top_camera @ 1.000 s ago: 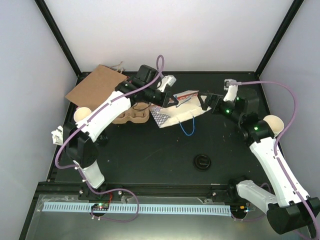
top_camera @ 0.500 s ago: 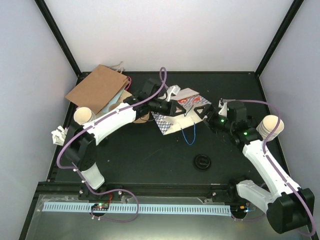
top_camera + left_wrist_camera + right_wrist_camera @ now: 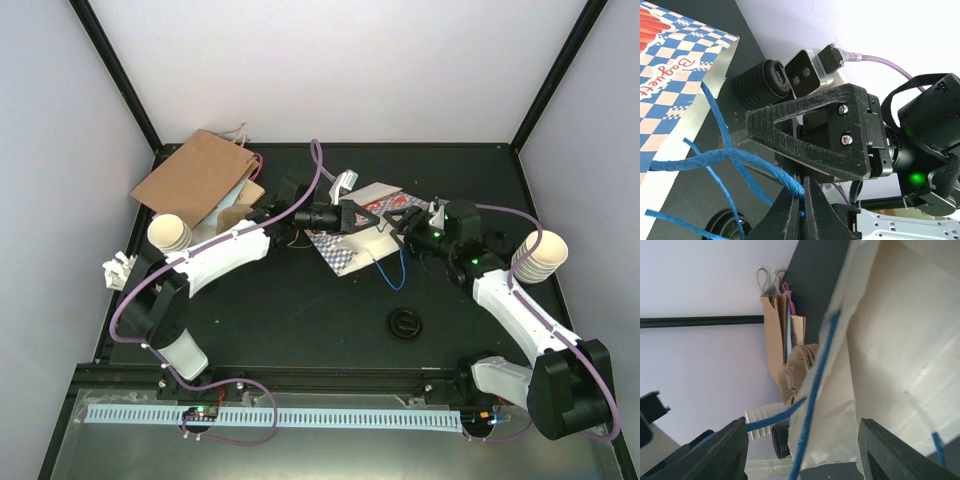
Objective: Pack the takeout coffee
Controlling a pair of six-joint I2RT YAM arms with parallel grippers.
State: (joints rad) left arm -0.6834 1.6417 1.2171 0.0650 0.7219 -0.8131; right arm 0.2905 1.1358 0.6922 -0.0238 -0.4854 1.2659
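checked bag (image 3: 343,256): thin paper, blue-and-white checks with some red lettering. it's upright mid-bench between the two arms, and only the plain cream lining shows inside
blue handle (image 3: 730,157): twisted paper cord, kinda frayed, looping off the bag's rim
left fingers (image 3: 801,192): pinched tight together on the blue handle, right at the tips
right fingers (image 3: 804,422): standing well apart. the bag's cream edge and a strand of blue cord run between them, but i can't tell if either finger touches the paper
takeout coffee (image 3: 405,323): round black plastic lid, looks like a flat disc from above. it's sitting by itself on the bench toward the front, well apart from the bag and not in it
bench (image 3: 300,310): flat, matte black
brown bag (image 3: 190,178): flat kraft paper with cord handles, in the back-left corner, poking over the bench edge
cup stacks (image 3: 170,233): nested cream paper cups with open tops, one stack at the left edge and another over by the right arm
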